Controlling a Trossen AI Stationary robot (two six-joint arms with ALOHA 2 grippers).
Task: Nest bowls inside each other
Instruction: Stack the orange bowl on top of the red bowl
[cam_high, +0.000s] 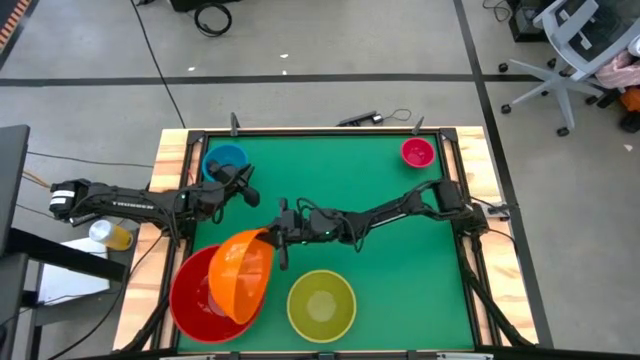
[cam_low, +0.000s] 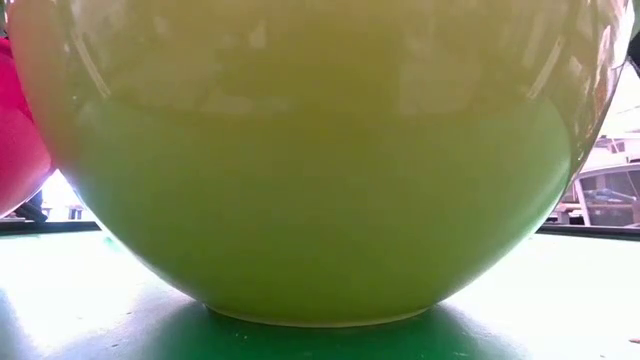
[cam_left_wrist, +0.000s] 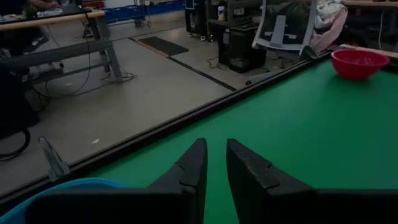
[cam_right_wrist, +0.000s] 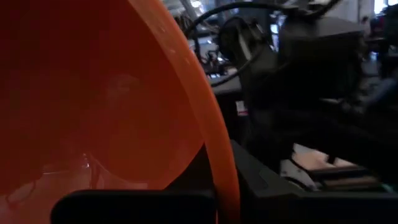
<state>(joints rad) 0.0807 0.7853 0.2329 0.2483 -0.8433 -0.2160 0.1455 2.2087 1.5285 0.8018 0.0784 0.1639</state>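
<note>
The orange bowl (cam_high: 243, 277) hangs tilted over the red bowl (cam_high: 196, 297) at the near left, with my right gripper (cam_high: 272, 243) shut on it. The yellow-green bowl (cam_high: 321, 305) stands on its base near the front edge and fills the low view (cam_low: 320, 200). At the far left is the blue bowl (cam_high: 225, 160). Just to its right, my left gripper (cam_high: 248, 188) hovers with a narrow gap between its fingers (cam_left_wrist: 193, 171) and holds nothing. The magenta bowl (cam_high: 417, 152) sits at the far right. My right gripper holds the orange bowl by its rim (cam_right_wrist: 219, 177), on the side toward the table's far right. One finger (cam_right_wrist: 130, 208) is inside the bowl and the other (cam_right_wrist: 267, 186) outside. The fingers reach in roughly level from the right. The bowl is steeply tilted above the red bowl; whether the two touch, I cannot tell.
A raised black border (cam_high: 170, 160) frames the green table. Bare green surface lies between the magenta bowl and the yellow-green bowl. A bottle (cam_high: 110, 235) lies off the table at the left. An office chair (cam_high: 570, 50) stands on the floor beyond the far right corner.
</note>
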